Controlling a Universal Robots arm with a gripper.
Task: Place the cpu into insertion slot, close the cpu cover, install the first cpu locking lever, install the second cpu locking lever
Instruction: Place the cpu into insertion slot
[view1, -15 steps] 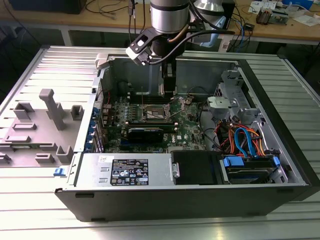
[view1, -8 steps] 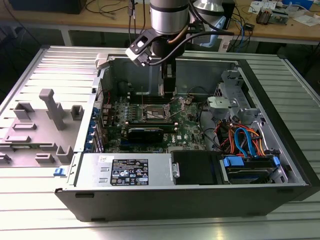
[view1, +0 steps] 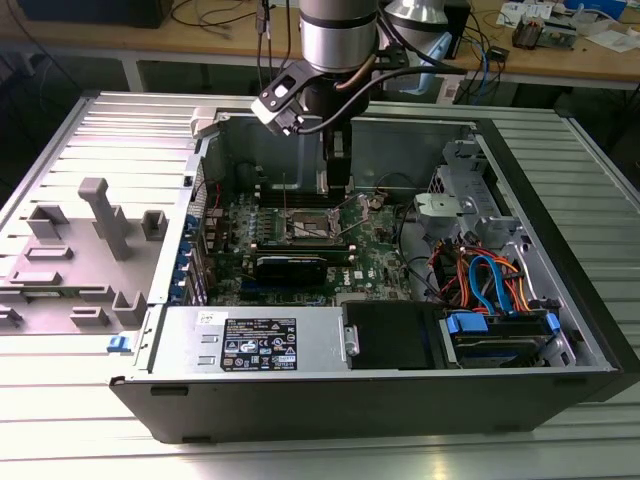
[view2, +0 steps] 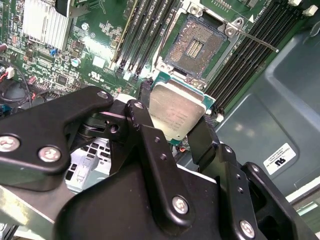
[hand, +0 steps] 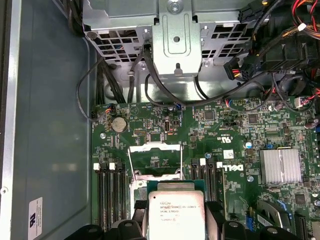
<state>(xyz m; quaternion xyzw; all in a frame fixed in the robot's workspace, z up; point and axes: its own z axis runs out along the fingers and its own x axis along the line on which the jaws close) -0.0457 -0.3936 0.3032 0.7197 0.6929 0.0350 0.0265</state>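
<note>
Ribbed metal table (view1: 60, 420) carries the open case (view1: 300, 400), with its power supply (view1: 250, 345) nearest in the exterior view. Beyond that lies the motherboard (view1: 370, 255). Mid-board I see the socket (view2: 195, 47) bare with its contact field exposed, so nothing is seated yet. The gripper (view2: 175, 114) hangs above the board near the socket. It is clenched on the cpu (hand: 175, 212) by two opposite edges, with the metal top facing the wrist. The cover (hand: 155, 148) stands swung open, and both levers stand unlatched beside the socket. By my reading, the first step is under way. Seating the cpu, closing the cover and both levers are all left to do.
</note>
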